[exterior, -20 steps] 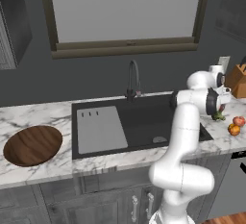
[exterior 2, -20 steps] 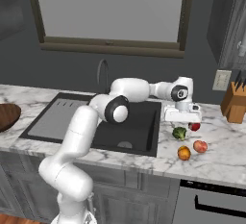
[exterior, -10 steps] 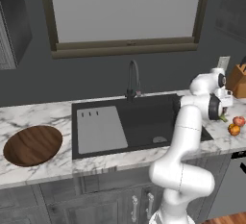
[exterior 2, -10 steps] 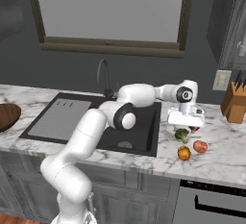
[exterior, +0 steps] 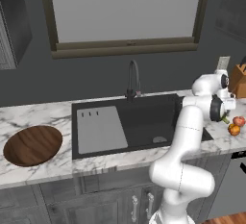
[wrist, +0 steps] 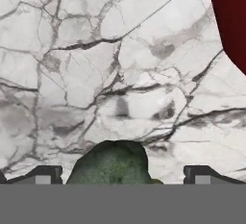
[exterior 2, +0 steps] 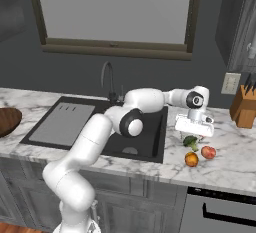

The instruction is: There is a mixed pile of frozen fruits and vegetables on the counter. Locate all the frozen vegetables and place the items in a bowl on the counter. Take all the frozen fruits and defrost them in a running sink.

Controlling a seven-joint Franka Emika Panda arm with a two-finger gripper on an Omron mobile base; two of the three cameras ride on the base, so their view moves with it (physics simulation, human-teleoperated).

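We're at the first pick: the gripper (exterior 2: 194, 136) hangs over the pile on the counter (exterior 2: 235, 157), right of the sink (exterior 2: 150, 127). Jaws are spread fully wide, nothing held. In the hand view the green lump (wrist: 113, 164) sits between the two tips, just above the marble; a dark red item (wrist: 233, 16) shows at the upper right edge. From the right base view the green lump (exterior 2: 190, 141) lies just under the hand, the orange fruit (exterior 2: 191, 159) and peach (exterior 2: 208, 152) close beside it. The bowl (exterior: 32, 144) is well apart, left of the sink. Next, we judge: drop straight down, close on the green lump, lift, carry across the sink to the bowl.
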